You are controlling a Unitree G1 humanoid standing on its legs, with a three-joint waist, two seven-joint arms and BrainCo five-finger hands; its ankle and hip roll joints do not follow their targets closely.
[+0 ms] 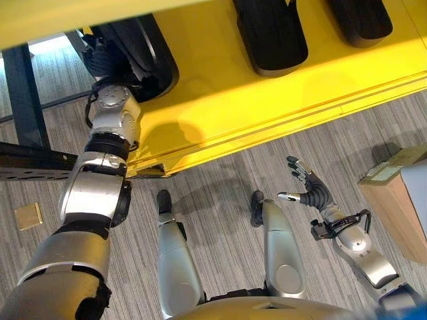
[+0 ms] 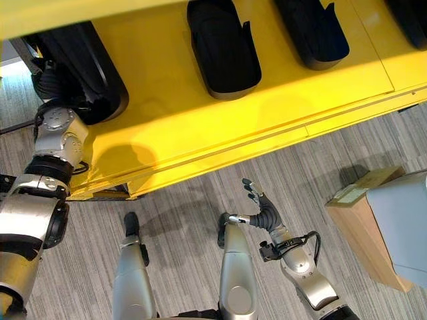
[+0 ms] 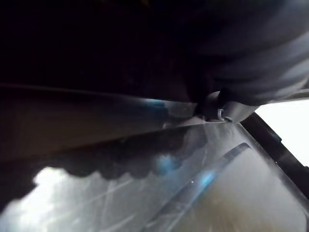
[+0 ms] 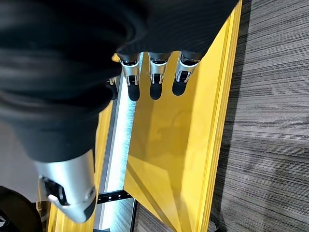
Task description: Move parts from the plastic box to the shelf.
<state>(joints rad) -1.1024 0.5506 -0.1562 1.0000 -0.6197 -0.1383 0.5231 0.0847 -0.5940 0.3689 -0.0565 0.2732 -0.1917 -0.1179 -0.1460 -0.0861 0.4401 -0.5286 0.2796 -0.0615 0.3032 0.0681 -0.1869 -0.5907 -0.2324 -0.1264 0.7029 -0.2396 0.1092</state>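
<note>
At the far left of the yellow shelf [image 1: 220, 113], my left hand [image 1: 100, 57] reaches up against a black part [image 2: 90, 73] lying on the shelf's end. I cannot tell whether its fingers are curled or straight, since they are hidden behind that part, and the left wrist view gives me only dark shapes and a shiny surface I cannot make out. Further along the shelf lie a second black part [image 2: 223, 50] and a third black part [image 2: 313, 30], close to each other, their tops cut off by the frame. Bare yellow surface runs between them and the shelf's front edge. Below that edge the grey floor [image 1: 220, 180] lies open. Over it hangs my right hand [image 2: 260, 212], fingers straight and spread, holding nothing. At the far right stands a cardboard box [image 1: 393, 200], partly cut off.
</note>
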